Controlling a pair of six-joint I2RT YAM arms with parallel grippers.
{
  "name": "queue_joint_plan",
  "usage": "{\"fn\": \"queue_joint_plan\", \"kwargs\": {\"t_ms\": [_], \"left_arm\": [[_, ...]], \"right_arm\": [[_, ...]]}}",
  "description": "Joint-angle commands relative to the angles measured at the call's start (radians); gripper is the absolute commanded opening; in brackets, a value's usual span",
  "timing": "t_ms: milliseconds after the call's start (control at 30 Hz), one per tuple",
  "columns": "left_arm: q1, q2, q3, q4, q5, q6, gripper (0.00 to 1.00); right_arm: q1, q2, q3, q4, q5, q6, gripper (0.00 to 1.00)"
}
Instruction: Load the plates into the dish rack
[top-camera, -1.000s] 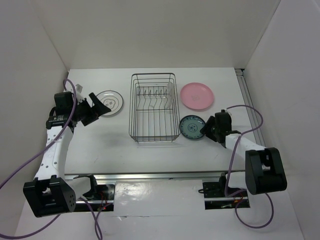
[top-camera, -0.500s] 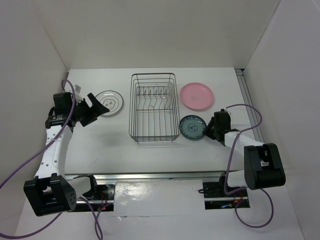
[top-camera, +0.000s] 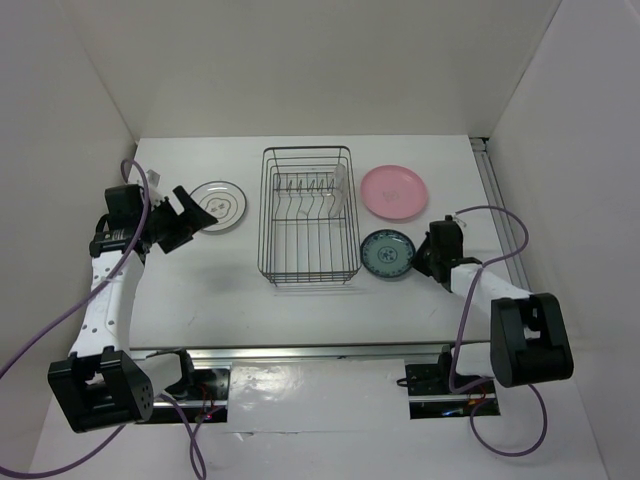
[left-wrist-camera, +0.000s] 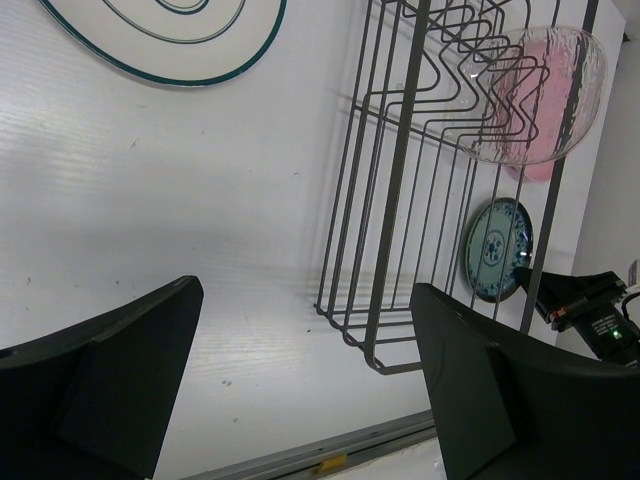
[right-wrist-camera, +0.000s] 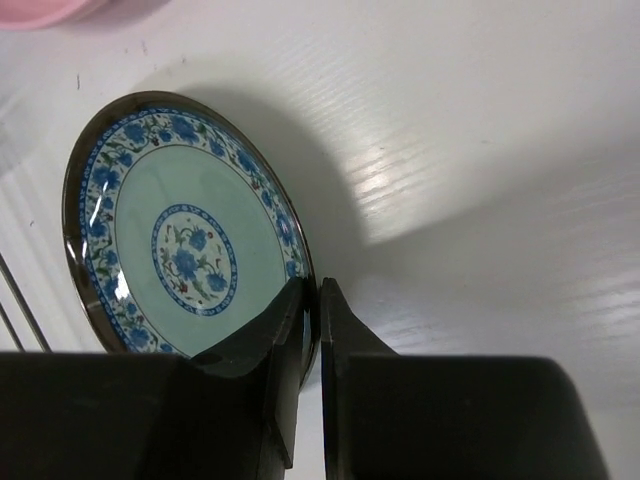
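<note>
While the overhead view had the glass dish (top-camera: 340, 188) already in the dish rack (top-camera: 263, 215) mid-table, the pink plate (top-camera: 394, 191) by the far right corner and ringed plate (top-camera: 220, 204) toward the left edge lay unloaded; left wrist view: left gripper (left-wrist-camera: 305, 300) spread, empty; right wrist view: right gripper (right-wrist-camera: 310, 300) pinched the rim of the blue-green plate (right-wrist-camera: 170, 250)

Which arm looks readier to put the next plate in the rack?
Right. The right gripper is pinched on the rim of the blue-green plate, which lies just beside the dish rack. The left gripper is open and empty, short of the white ringed plate.
</note>
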Motion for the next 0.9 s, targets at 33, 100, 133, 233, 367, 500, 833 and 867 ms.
{"fn": "queue_joint_plan", "kwargs": {"t_ms": [33,100,133,233,367,500,833,867], "left_arm": [[0.005,-0.001,0.016,0.012,0.002,0.001,0.99],[0.005,-0.001,0.016,0.012,0.002,0.001,0.99],[0.005,-0.001,0.016,0.012,0.002,0.001,0.99],[0.005,-0.001,0.016,0.012,0.002,0.001,0.99],[0.005,-0.001,0.016,0.012,0.002,0.001,0.99],[0.005,-0.010,0.007,0.012,0.012,0.001,0.99],[0.005,-0.001,0.007,0.022,0.021,0.001,0.99],[0.005,-0.001,0.007,0.022,0.021,0.001,0.99]], "right_arm": [[-0.006,-0.124,0.009,-0.134,0.178,0.021,0.00],[0.003,-0.178,0.031,-0.177,0.266,0.043,0.00],[0.003,-0.201,0.045,-0.230,0.294,0.058,0.00],[0.012,-0.258,0.121,-0.315,0.396,0.084,0.00],[0.046,-0.319,0.184,-0.384,0.471,0.084,0.00],[0.110,-0.341,0.270,-0.425,0.557,0.036,0.00],[0.426,-0.197,0.621,-0.642,1.015,-0.011,0.00],[0.452,-0.168,0.662,-0.669,1.105,-0.011,0.00]]}}
